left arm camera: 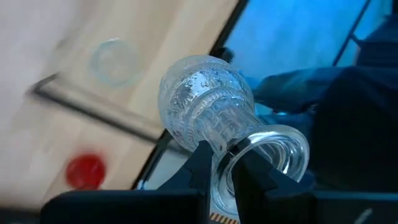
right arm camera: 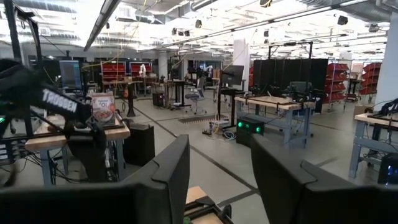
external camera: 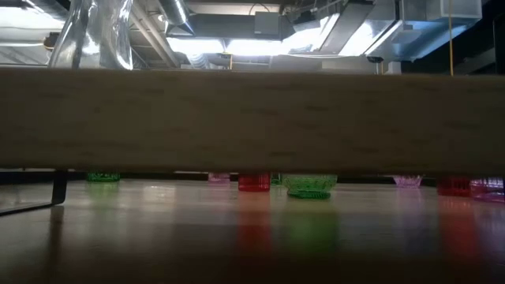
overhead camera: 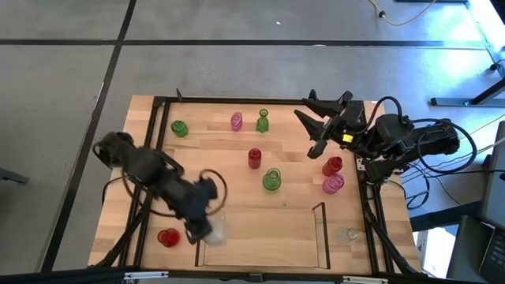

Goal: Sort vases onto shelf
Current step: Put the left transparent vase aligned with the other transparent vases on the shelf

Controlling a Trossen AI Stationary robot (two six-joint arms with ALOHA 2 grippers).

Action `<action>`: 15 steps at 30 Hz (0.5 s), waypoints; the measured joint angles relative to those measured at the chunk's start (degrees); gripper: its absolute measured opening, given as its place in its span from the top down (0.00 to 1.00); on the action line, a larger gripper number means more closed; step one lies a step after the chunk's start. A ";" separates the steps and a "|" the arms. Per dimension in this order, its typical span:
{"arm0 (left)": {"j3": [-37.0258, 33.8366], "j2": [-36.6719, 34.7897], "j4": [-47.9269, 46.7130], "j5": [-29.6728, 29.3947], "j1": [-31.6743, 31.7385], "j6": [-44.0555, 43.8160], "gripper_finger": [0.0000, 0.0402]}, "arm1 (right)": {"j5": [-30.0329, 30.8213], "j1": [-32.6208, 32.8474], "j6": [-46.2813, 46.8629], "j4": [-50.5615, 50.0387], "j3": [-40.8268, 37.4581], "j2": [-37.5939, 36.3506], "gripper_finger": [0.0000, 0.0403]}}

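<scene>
My left gripper [overhead camera: 202, 226] hangs over the near left corner of the shelf [overhead camera: 319, 237], shut on a clear ribbed vase [left arm camera: 205, 102] that also shows high in the low view [external camera: 93, 31]. A red vase [overhead camera: 167, 237] stands left of the shelf, and another clear vase [overhead camera: 347, 234] stands to its right. Green [overhead camera: 271, 180], red [overhead camera: 254, 158] and pink [overhead camera: 333, 184] vases stand upright on the table beyond the shelf. At the far right my right gripper [overhead camera: 319, 120] is raised and open, holding nothing [right arm camera: 221, 180]. My left gripper holds the clear vase at its flared mouth [left arm camera: 239, 149]. One finger [left arm camera: 202, 163] lies outside against the neck; the other [left arm camera: 250, 174] seems to reach into the mouth. The fingers slant down from above. The vase is lifted clear and tilted, its body pointing away from the fingers.
More vases stand along the far side: green [overhead camera: 179, 128], pink [overhead camera: 236, 121], green [overhead camera: 262, 121], plus a red one [overhead camera: 332, 166] near the right arm. A black frame [overhead camera: 158, 102] rims the table. A wooden bar [external camera: 252, 118] blocks the middle of the low view.
</scene>
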 joint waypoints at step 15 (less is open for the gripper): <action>0.00 12.00 3.11 2.70 -2.95 5.71 0.92 | -0.01 0.00 0.38 -3.58 0.00 -0.02 0.62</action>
